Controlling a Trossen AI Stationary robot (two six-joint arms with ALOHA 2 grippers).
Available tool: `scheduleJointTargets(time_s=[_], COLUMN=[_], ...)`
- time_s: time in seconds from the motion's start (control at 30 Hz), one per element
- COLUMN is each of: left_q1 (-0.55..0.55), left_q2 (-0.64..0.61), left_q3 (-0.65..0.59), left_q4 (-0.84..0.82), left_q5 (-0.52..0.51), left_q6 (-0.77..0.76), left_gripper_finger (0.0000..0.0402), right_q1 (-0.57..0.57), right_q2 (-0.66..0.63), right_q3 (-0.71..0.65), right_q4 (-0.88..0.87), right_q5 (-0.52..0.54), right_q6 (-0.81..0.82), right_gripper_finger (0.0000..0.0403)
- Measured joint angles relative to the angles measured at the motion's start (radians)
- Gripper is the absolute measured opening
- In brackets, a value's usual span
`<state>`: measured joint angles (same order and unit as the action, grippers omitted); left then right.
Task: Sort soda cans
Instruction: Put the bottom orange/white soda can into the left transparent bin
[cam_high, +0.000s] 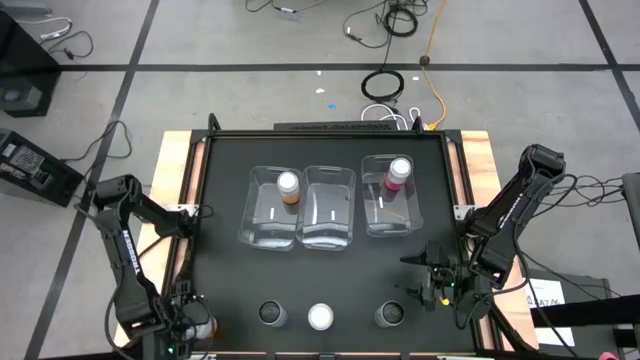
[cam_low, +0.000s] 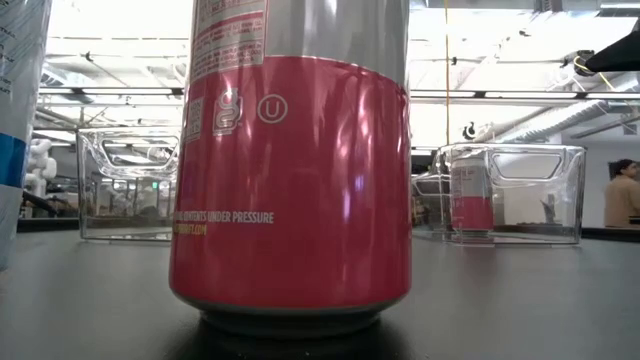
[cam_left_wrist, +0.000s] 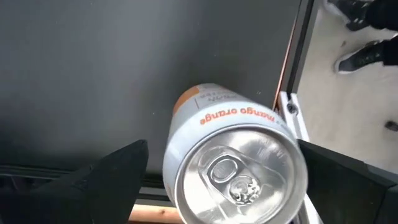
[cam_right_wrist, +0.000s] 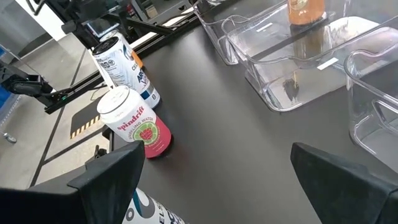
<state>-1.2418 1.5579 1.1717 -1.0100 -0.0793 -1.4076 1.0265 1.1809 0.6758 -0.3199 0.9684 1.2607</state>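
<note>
An orange soda can (cam_left_wrist: 236, 168) with a silver top sits between my left gripper's (cam_left_wrist: 222, 149) open fingers at the table's near left corner (cam_high: 203, 326). Three cans stand along the near edge: dark (cam_high: 272, 315), pink with a pale top (cam_high: 320, 317) and dark (cam_high: 390, 315). Another orange can (cam_high: 288, 187) stands in the left bin. A second pink can (cam_high: 398, 172) stands in the right bin. My right gripper (cam_high: 425, 280) hovers open near the right edge, beside the right dark can, touching nothing (cam_right_wrist: 216, 151). My left gripper comes at the orange can from above, one finger (cam_left_wrist: 118, 168) on either side of its upper end (cam_left_wrist: 186, 124). A gap shows at that finger. At the other finger (cam_left_wrist: 342, 180) I cannot tell whether it touches the can.
Three clear plastic bins stand side by side mid-table: left (cam_high: 272, 210), middle (cam_high: 328, 208), right (cam_high: 392, 200). The black mat ends at a frame rail (cam_left_wrist: 289, 106) close to the orange can. A person (cam_low: 625, 195) shows in the room beyond the table.
</note>
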Motion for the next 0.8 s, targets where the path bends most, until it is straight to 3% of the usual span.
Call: scheduleJointTargets(time_s=[0.53, 0.8], left_q1=[-0.002, -0.002], left_q2=[0.036, 0.036], left_q3=[0.000, 0.000], left_q4=[0.006, 0.007], left_q5=[-0.003, -0.073], left_q6=[0.004, 0.008], left_gripper_finger=[0.0400, 0.0400], right_q1=[0.000, 0.000], right_q2=[0.000, 0.000], right_q3=[0.000, 0.000], right_q4=[0.001, 0.001], right_q5=[-0.001, -0.001], right_q6=[0.003, 0.014], right_gripper_finger=[0.0396, 0.0396])
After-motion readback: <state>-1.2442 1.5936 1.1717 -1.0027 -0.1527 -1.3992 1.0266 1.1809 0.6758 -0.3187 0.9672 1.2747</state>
